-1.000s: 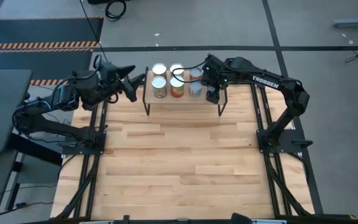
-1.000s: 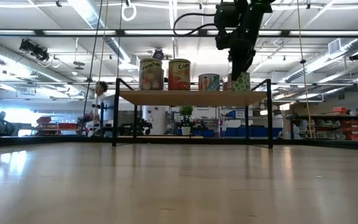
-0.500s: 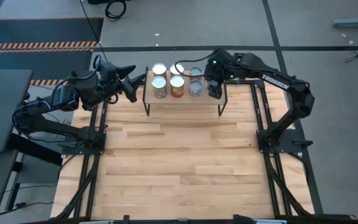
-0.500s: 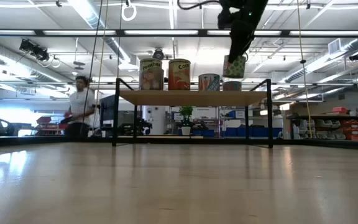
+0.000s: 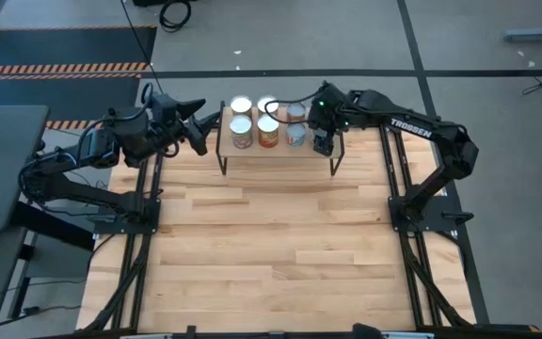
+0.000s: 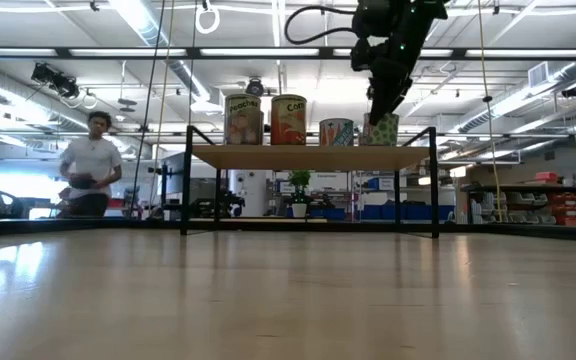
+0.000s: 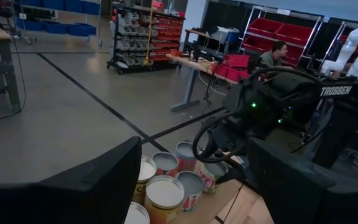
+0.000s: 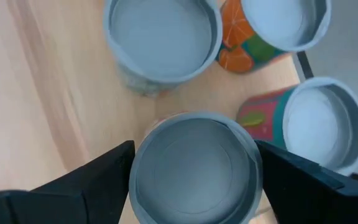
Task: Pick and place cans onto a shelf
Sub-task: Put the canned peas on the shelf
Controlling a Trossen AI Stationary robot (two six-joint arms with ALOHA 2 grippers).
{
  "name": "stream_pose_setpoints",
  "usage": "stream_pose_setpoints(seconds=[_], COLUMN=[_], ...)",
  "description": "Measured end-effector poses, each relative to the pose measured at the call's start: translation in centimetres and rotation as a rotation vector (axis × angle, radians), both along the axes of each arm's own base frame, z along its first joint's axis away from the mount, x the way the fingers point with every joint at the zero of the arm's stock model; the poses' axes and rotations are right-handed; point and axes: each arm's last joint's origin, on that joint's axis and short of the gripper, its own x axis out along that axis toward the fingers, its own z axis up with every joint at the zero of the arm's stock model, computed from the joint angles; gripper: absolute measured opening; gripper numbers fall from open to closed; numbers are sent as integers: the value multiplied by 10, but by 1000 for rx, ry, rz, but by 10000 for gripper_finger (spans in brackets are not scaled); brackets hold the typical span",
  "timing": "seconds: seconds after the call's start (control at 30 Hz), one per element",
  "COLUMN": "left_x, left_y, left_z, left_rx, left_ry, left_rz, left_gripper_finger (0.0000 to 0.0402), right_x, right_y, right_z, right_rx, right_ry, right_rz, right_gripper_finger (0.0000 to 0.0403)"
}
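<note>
Your right pincer [image 5: 322, 142] grips a round metal-topped can [image 8: 194, 168] at the light-wood shelf's [image 5: 280, 152] right end, upper centre; your left pincer [image 5: 199, 129] waits open, upper left.

A robotics workshop: storage racks [image 7: 143, 34] of red bins [image 7: 279, 28], workbenches [image 7: 219, 70], taped concrete floor [image 5: 280, 38].

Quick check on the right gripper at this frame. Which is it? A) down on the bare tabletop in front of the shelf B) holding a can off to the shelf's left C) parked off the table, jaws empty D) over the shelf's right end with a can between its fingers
D: the right gripper is above the right end of the shelf, and its wrist view shows a can between its fingers.
</note>
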Motion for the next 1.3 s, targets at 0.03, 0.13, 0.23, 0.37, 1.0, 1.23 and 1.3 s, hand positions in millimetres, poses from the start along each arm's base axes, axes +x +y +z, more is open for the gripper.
stream_pose_setpoints(seconds=[0.03,0.13,0.23,0.37,1.0,1.23,1.3], left_x=[0,0,0,0,1,1,1], left_y=[0,0,0,0,-1,-1,1], left_z=[0,0,0,0,0,1,-2], left_rx=[0,0,1,2,-1,-23,-34], left_ry=[0,1,2,3,2,-28,1], left_rz=[0,0,0,-1,-28,-34,-54], left_gripper_finger=[298,298,298,298,298,298,298], right_x=[1,2,1,0,-9,-24,-30], right_y=[0,-1,-1,-1,3,13,19], right_z=[-1,-2,-2,-3,6,26,39], right_rx=[-3,-17,-32,-33,-60,-61,-48], right_ry=[-3,-8,8,19,24,-75,-173], right_rz=[1,7,1,-5,-44,-55,-35], right_gripper_finger=[331,341,351,358,353,352,349])
